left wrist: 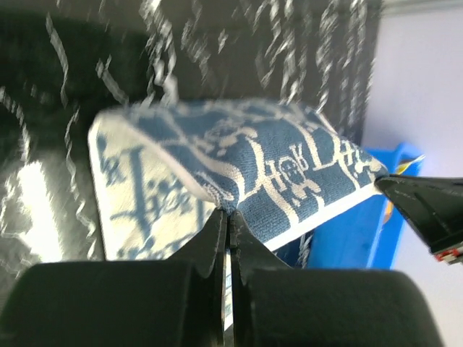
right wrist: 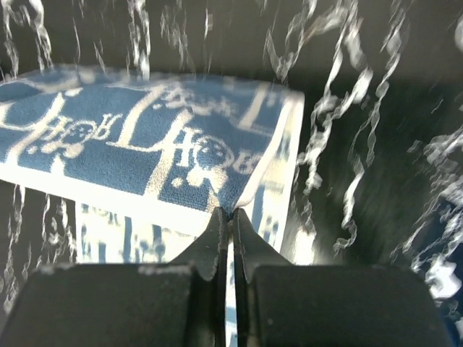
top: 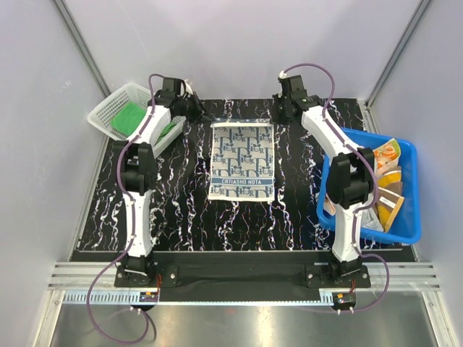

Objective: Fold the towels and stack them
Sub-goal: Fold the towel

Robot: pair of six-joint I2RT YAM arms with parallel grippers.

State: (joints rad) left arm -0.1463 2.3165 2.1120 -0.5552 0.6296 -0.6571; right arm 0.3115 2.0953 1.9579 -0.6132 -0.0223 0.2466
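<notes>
A pale towel with a blue pattern [top: 242,160] lies spread in the middle of the black marbled table [top: 181,210]. My left gripper [top: 197,112] is at its far left corner. In the left wrist view the gripper [left wrist: 230,217] is shut on that corner of the towel [left wrist: 275,166], which is raised off the table. My right gripper [top: 281,110] is at the far right corner. In the right wrist view it [right wrist: 233,213] is shut on that corner of the towel [right wrist: 145,144]. A green towel [top: 130,117] lies in the basket. Orange and yellow packets [top: 387,181] are bunched in the tub.
A white mesh basket [top: 108,108] stands at the table's far left corner. A blue tub [top: 412,155] stands at the right edge and also shows in the left wrist view [left wrist: 362,238]. Grey walls surround the table.
</notes>
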